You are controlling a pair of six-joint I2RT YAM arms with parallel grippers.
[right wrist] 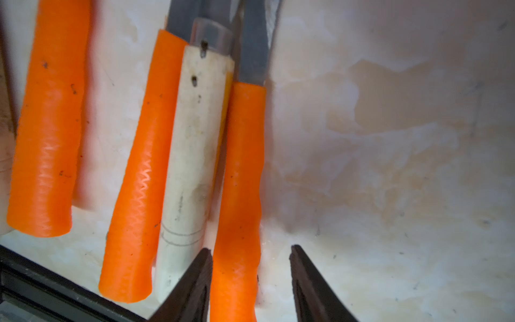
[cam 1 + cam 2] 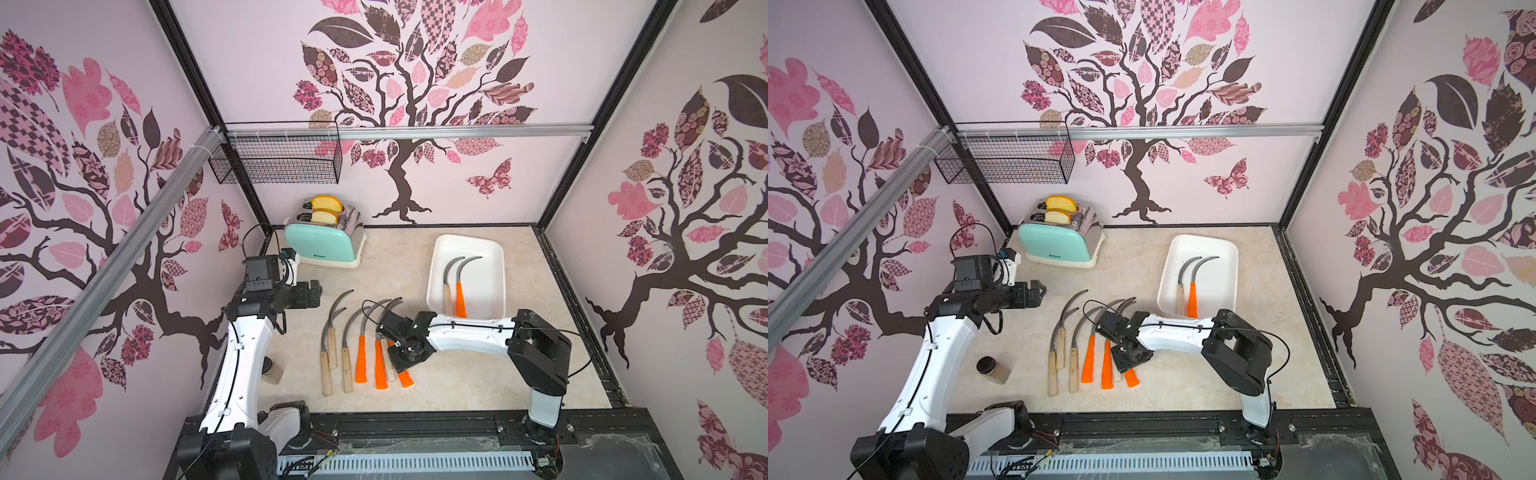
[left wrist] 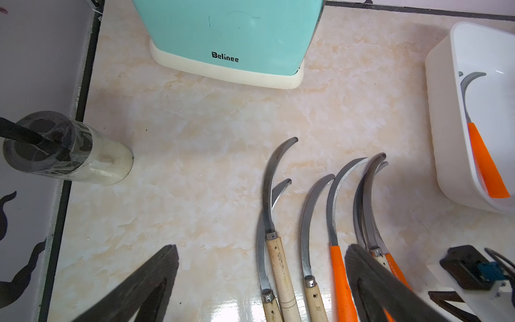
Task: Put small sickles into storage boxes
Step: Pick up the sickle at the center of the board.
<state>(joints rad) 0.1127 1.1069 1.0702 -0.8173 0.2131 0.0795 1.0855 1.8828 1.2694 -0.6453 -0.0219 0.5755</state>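
Nine small sickles with curved grey metal blades are in view. Seven lie in a row on the pale marbled worktop (image 2: 415,257): four with pale wooden handles and three with bright orange ones. Two more, one wooden-handled sickle (image 2: 446,297) and one orange-handled sickle (image 2: 460,299), lie side by side in the single shallow white plastic tray (image 2: 482,286), blades pointing to the back wall.

At the back left stands a mint-green toaster (image 2: 322,241) with two slices of bread (image 2: 327,203) in its slots. One black wire basket (image 2: 278,160) hangs from the rail above it. One dark-lidded jar (image 2: 994,370) stands by the left arm.

The right arm bends over the tray's near rim, hiding it in both top views, and its wrist covers the handles at the row's right end. The right fingers (image 1: 199,273) straddle the rightmost orange handle (image 1: 242,172), one touching it and one apart, not yet clenched. The left arm is raised left of the row, and the left fingers (image 3: 156,273) are spread wide on nothing.
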